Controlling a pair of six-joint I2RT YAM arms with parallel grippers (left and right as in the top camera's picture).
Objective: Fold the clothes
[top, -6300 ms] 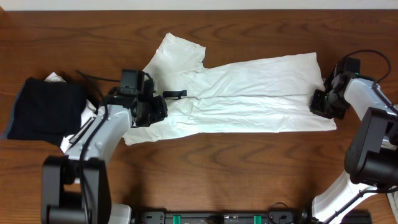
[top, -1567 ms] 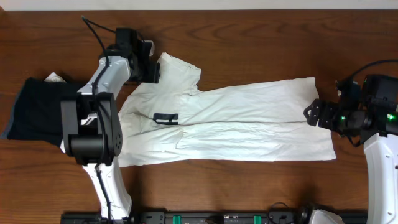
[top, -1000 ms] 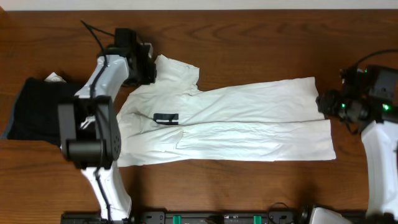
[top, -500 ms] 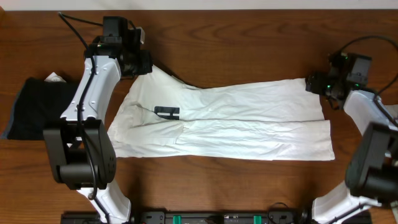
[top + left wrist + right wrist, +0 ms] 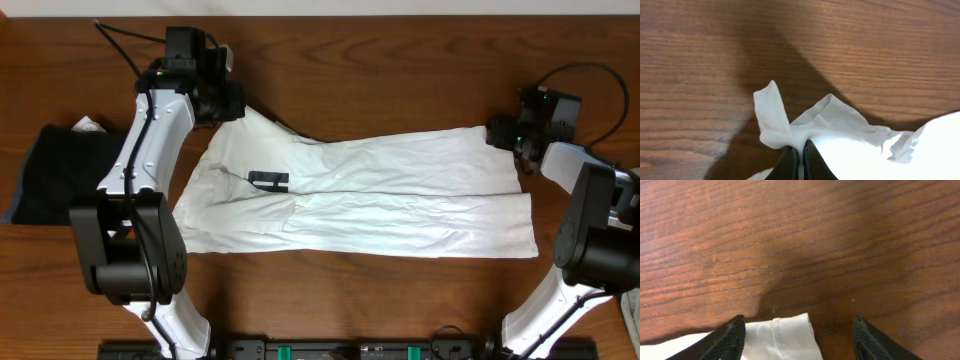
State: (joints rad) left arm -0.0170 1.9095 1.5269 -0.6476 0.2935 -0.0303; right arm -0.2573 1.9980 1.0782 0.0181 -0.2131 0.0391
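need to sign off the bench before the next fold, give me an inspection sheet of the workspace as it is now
surface: dark brown wooden table, grain running side to side
job's things: thin white short-sleeved T-shirt partly folded, wrinkled, small dark neck label showing
clutter: dark folded cloth at the left edge
grippers: left tool shut on a bunched far left corner of the shirt; right tool open, jaws either side of the far right corner
cables: black cable looping off the left arm; second black cable arching off the right arm
surroundings: pale strip beyond the far edge; black base rail at the near edge
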